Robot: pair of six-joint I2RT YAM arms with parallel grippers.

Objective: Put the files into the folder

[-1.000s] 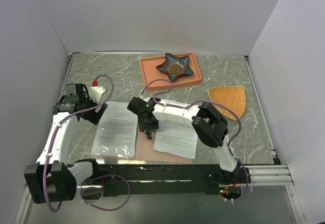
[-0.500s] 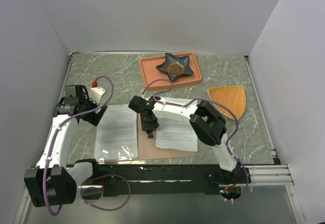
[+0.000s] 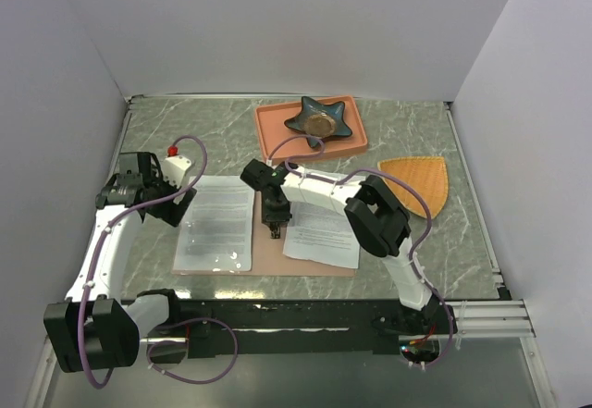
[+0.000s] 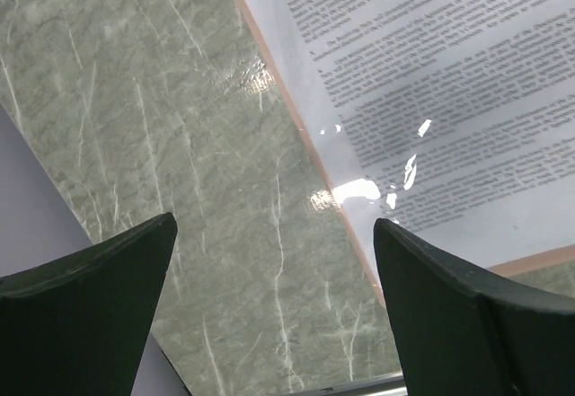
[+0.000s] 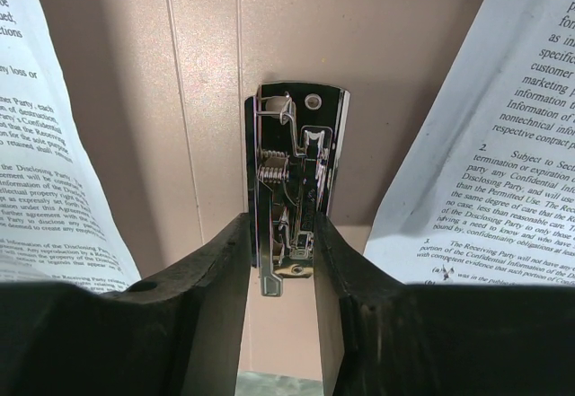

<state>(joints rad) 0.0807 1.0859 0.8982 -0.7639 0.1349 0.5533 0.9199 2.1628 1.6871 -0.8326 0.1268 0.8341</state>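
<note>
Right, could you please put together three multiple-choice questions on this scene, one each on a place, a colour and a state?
1. Where is the right gripper? A) at the metal clip on the folder B) over the tray C) over the mat
2. What colour is the folder? A) blue B) pinkish-brown C) green
3. The left gripper is: A) shut on a sheet B) shut on nothing C) wide open
Answers: 1 A, its fingers flank the clip; 2 B, bare card shows beside the clip; 3 C, table shows through its wide gap.
</note>
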